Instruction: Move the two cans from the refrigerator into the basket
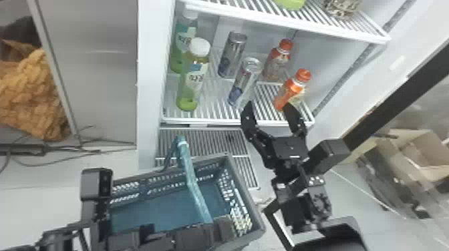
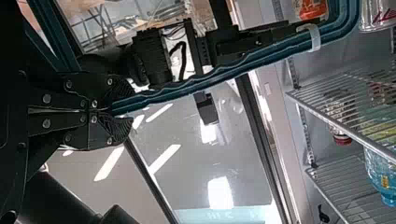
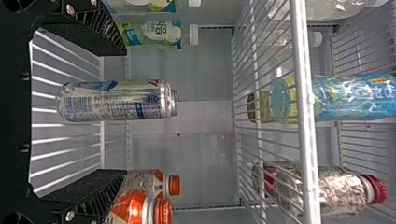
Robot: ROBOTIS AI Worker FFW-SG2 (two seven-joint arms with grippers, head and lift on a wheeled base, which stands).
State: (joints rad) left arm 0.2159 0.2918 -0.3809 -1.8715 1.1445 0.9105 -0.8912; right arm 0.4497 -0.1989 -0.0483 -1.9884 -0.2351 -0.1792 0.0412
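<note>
Both cans are in the refrigerator point(image 1: 149, 73), upright on the lower wire shelf point(image 1: 215, 115), one behind the other. Front can point(image 1: 245, 83) is near the shelf's front edge; rear can point(image 1: 233, 53) is deeper in, slightly to the left.

Right gripper point(image 1: 267, 106) is at the front edge of that shelf, fingers spread apart. Front can sits ahead of it, nearer the left-hand finger in the head view. Right wrist view has the front can between the lines of the two fingers, gap to each, rear can's top just past it. Nothing is clamped there.

Left gripper point(image 1: 222, 228) is low, over the basket point(image 1: 245, 190). In the left wrist view the left gripper point(image 2: 112, 110) has its fingers together, pinching the teal basket handle point(image 2: 196, 84). Handle crosses above the basket opening in the head view. Basket is in front of the refrigerator, lower than the shelf with the cans.

Around the cans: front green bottle point(image 1: 192, 80) and rear green bottle point(image 1: 180, 43) to the left, both white-capped; front orange-capped bottle point(image 1: 290, 90) and rear orange-capped bottle point(image 1: 277, 61) to the right. Upper wire shelf point(image 1: 284, 21) holds a blue bottle point(image 3: 359, 98) and a red-capped bottle point(image 3: 341, 191), among others. Cardboard box point(image 1: 424, 150) off to the right, mustard puffy fabric point(image 1: 36, 93) to the left.
</note>
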